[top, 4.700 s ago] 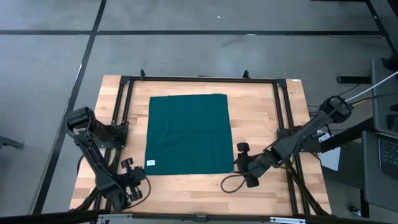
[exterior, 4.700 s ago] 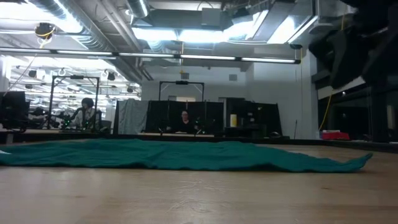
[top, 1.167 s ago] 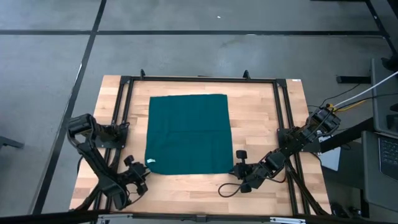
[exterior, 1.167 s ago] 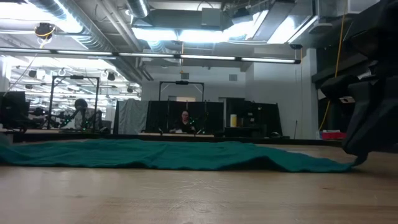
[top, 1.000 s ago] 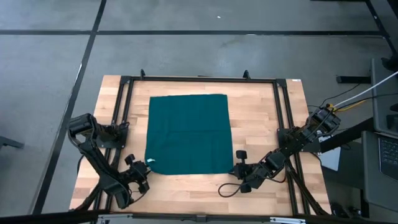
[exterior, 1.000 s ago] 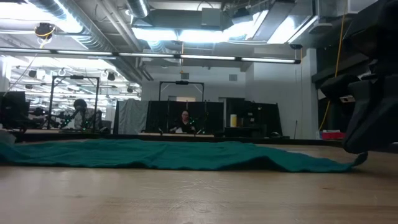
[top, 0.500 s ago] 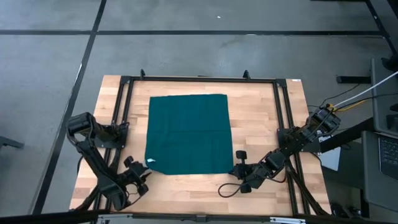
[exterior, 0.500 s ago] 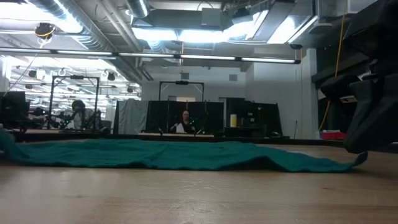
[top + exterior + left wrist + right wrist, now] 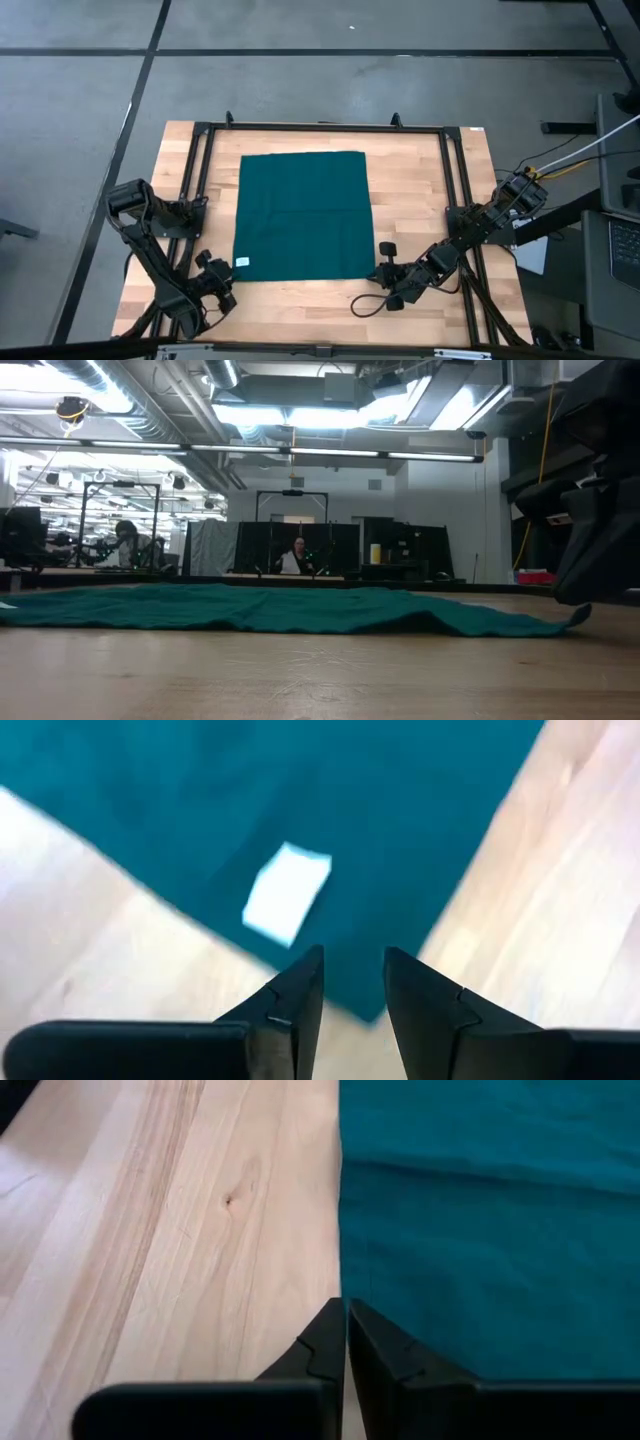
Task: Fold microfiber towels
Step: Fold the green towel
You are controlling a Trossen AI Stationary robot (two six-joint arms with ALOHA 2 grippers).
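High view: teal towel (image 9: 302, 215) flat on table (image 9: 420, 190). Left gripper (image 9: 222, 268) narrowly parted by tag (image 9: 287, 906) corner; right gripper (image 9: 383, 264) pinched closed on towel's edge.

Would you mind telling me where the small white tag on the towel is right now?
In the high view the white tag sits near the towel's front-left corner, flat on the table, just ahead of the left gripper.

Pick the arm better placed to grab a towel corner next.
Left, probably. The left claw is open with the dark teal-green square microfiber towel's tagged corner between its fingers; the right claw is shut at the other near corner.
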